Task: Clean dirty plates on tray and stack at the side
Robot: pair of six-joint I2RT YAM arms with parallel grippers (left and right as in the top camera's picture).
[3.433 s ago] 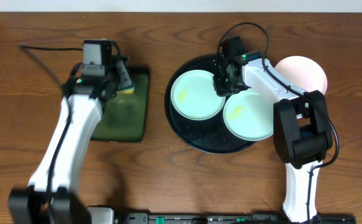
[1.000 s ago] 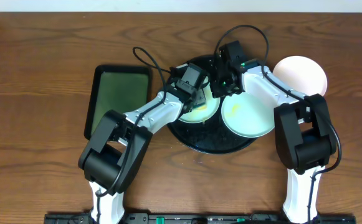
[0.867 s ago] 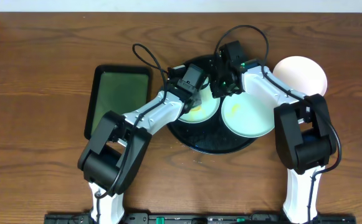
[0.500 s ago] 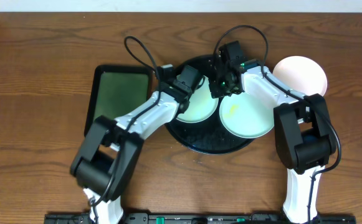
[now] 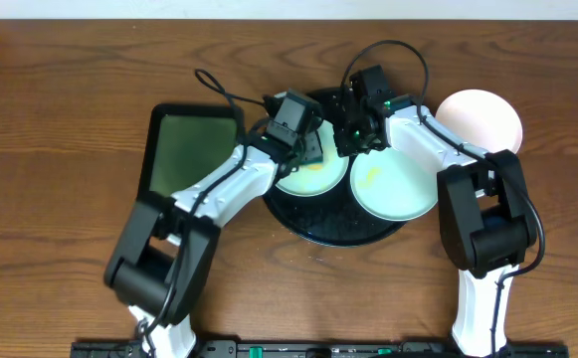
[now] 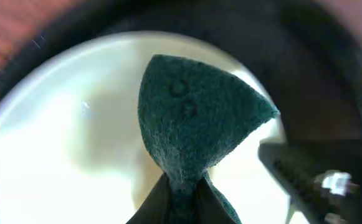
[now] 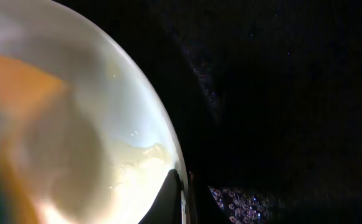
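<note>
The round black tray [image 5: 320,225] holds two mint-green plates. My left gripper [image 5: 304,145] is shut on a dark green sponge [image 6: 193,112] and presses it onto the left plate [image 5: 318,179], which also shows in the left wrist view [image 6: 50,149]. My right gripper [image 5: 352,137] is shut on that plate's right rim [image 7: 179,186], one finger inside and one outside. The right plate [image 5: 398,189] carries a yellow smear. The white plate [image 5: 482,114] lies on the table right of the tray.
A rectangular dark-green tray [image 5: 184,159] lies left of the round tray, with nothing on it. The left arm reaches across the table between the two trays. The right arm's cable loops above the round tray's back edge.
The left arm has left the green tray with the sponge and come onto the left plate. In the last second it slid the sponge slightly toward the plate's back-left. The right gripper held still.
</note>
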